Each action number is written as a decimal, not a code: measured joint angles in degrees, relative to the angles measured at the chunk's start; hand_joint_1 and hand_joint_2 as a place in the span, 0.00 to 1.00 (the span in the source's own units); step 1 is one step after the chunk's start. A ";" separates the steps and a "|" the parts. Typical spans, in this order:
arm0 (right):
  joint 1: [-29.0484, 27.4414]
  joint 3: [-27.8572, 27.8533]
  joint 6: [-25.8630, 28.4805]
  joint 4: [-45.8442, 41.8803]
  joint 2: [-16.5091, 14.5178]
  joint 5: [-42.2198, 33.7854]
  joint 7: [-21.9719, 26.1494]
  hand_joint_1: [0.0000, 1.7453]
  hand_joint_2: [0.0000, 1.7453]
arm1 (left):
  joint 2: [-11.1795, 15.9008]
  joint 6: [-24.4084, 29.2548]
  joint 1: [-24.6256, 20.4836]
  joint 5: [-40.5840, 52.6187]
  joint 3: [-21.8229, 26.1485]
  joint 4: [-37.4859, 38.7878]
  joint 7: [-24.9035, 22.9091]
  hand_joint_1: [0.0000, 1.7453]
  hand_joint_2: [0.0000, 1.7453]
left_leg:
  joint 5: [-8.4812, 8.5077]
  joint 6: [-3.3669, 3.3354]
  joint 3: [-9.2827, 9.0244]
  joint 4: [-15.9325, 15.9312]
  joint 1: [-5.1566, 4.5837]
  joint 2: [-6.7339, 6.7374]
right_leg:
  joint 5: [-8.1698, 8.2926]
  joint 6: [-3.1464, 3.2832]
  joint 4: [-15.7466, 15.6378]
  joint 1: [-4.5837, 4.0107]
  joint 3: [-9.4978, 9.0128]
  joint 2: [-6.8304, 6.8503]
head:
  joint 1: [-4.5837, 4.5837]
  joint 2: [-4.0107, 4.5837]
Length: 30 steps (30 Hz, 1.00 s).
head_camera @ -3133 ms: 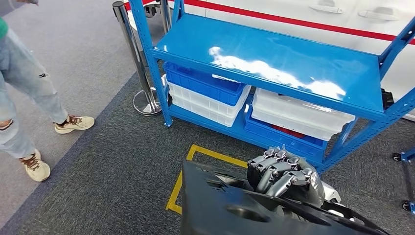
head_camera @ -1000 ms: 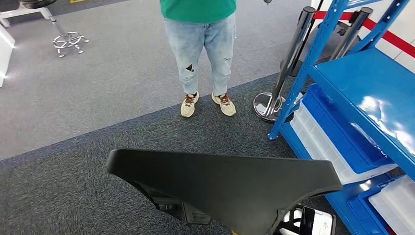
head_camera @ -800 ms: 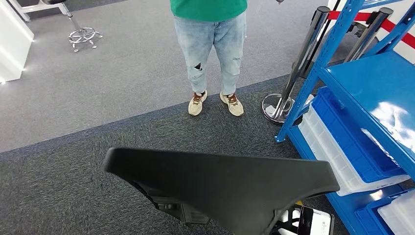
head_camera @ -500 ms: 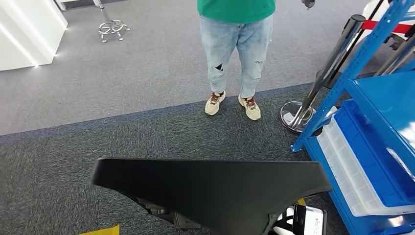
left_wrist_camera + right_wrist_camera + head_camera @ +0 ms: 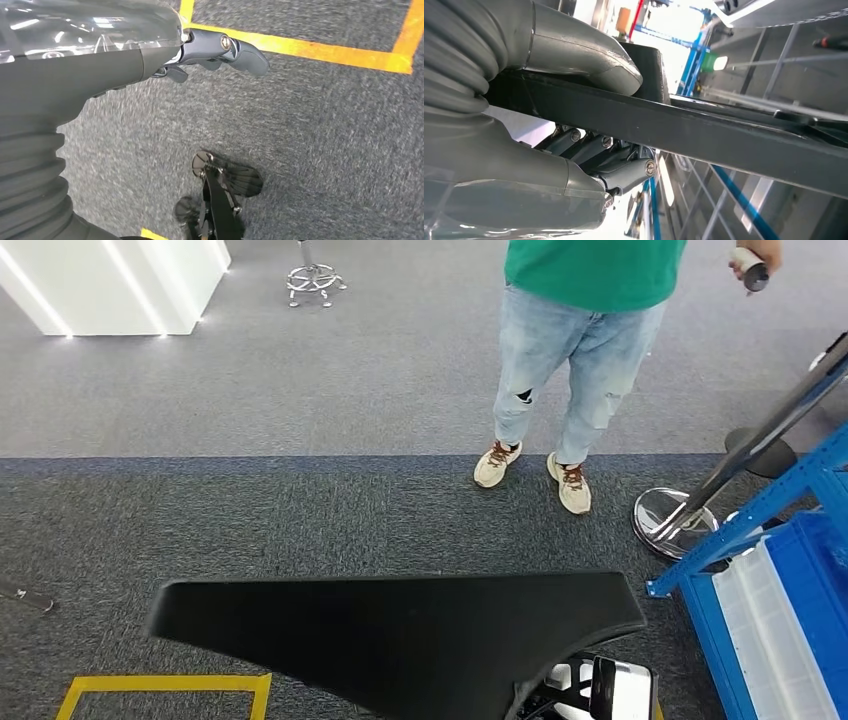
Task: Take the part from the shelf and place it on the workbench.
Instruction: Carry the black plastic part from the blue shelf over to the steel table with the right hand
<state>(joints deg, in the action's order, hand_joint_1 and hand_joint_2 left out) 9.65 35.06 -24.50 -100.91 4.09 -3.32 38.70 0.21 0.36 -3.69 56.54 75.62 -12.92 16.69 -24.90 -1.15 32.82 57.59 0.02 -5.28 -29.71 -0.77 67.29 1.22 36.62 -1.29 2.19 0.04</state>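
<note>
Black part (image 5: 400,635): off the shelf (image 5: 770,570), riding low before the robot over carpet. Right hand (image 5: 589,150) is clamping its edge, thumb above, fingers beneath; left hand (image 5: 220,50) is hanging empty, fingers loosely extended. Advice: keep part level while carrying to desk

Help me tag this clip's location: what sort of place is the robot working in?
Probably an indoor workshop or demo floor: a blue steel shelf holding plastic bins, yellow floor-marking tape on grey carpet, and a stanchion post beside a standing person.
</note>
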 joint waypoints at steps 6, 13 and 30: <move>-0.19 0.11 -0.05 0.02 0.01 0.46 -0.13 0.89 1.00 | 0.18 -0.70 0.42 -0.11 0.12 -0.07 0.26 0.00 1.00 | -1.00 1.88 1.47 1.68 0.54 -2.83 | 1.90 1.37 -6.72 0.04 -2.84 -1.77 | -0.03 0.00; -0.32 0.33 -0.50 0.05 -0.13 0.49 -0.12 0.89 1.00 | 0.22 -1.15 0.03 -0.63 0.42 -0.11 0.81 0.00 1.00 | -7.67 2.71 8.73 15.97 0.40 4.68 | 1.45 2.71 -7.14 -0.57 -3.54 2.32 | 0.37 0.00; 1.71 0.59 -3.04 3.26 -1.04 -1.41 -0.55 0.89 1.00 | -0.77 -1.73 -0.22 -1.28 1.48 -0.33 1.30 0.00 1.00 | 0.14 -0.70 0.07 -0.15 -0.49 0.80 | -1.32 0.16 2.73 -0.13 1.27 0.85 | 0.18 0.00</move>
<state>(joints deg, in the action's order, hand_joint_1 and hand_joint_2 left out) 11.36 35.65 -27.54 -97.66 3.05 -4.73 38.15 -0.56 -1.37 -3.91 55.26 77.10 -13.25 17.99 -24.76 -1.85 32.89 57.45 -0.48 -4.48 -31.03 -0.61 70.02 1.10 37.90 -0.44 2.37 0.04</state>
